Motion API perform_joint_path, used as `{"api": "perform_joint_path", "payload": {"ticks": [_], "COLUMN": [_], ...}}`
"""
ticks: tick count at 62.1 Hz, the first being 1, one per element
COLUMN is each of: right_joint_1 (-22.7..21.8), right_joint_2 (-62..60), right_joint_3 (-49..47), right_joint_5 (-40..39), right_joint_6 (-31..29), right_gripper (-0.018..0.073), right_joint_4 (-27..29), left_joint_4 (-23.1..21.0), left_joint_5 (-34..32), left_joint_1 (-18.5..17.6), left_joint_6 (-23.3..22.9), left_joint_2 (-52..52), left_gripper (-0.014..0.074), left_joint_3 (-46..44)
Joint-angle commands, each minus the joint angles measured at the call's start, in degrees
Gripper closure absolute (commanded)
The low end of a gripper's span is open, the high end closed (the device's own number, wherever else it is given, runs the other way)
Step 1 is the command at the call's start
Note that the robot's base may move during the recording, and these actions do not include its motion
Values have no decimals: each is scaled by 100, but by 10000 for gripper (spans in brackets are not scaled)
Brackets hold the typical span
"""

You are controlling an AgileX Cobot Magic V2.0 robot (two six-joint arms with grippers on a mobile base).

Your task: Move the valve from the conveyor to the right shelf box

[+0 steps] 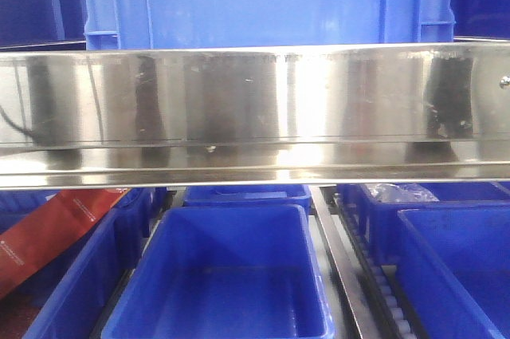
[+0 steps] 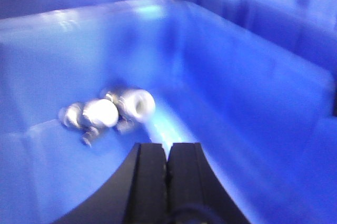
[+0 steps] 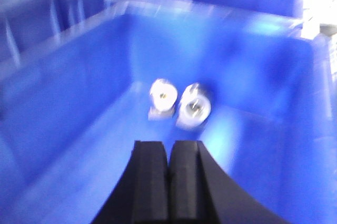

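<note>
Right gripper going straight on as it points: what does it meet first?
Probably the two silvery metal fittings on the blue plastic bin's floor, ahead of the right gripper; blur hides depth.

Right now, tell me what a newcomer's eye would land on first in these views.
A mirror-bright steel rail spans the front view, with blue bins beneath it. In the left wrist view, the left end effector is shut above a blurred cluster of silver parts in a blue tub. In the right wrist view, the right end effector is shut above two silver pieces in a blue box.
</note>
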Motion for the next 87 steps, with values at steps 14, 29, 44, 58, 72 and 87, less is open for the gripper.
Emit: {"api": "perform_joint_path", "payload": {"ticks": [14,29,44,58,72,87], "right_joint_1": [-172,-172,-172,-172,-172,-172], "right_joint_2": [-1034,-2314,-3695,-4989,-6459,-7482], "right_joint_3": [563,2167,3989,5506,6438,6503], "right_joint_5": [-187,-1209,-2104,-2402,-2389,-2139], "right_joint_6": [-32,-32,-32,-32,-32,-32], "right_gripper": [727,727,727,727,727,727], "right_joint_4": [99,99,99,87,87,87], "left_joint_4": [-77,-159,-147,-194,-194,-194], "left_joint_5": [-620,-1462,-1859,-1846,-1863,-1900], "left_joint_1": [-1,-13,80,471,632,632], "left_joint_6": [-483,-483,-483,-483,-483,-483], "left_joint_2": [-1028,-2412,-4054,-5745,-7196,-8110], "left_gripper": [708,708,708,708,708,708], "left_joint_3": [643,2605,4730,6274,7046,7085]}}
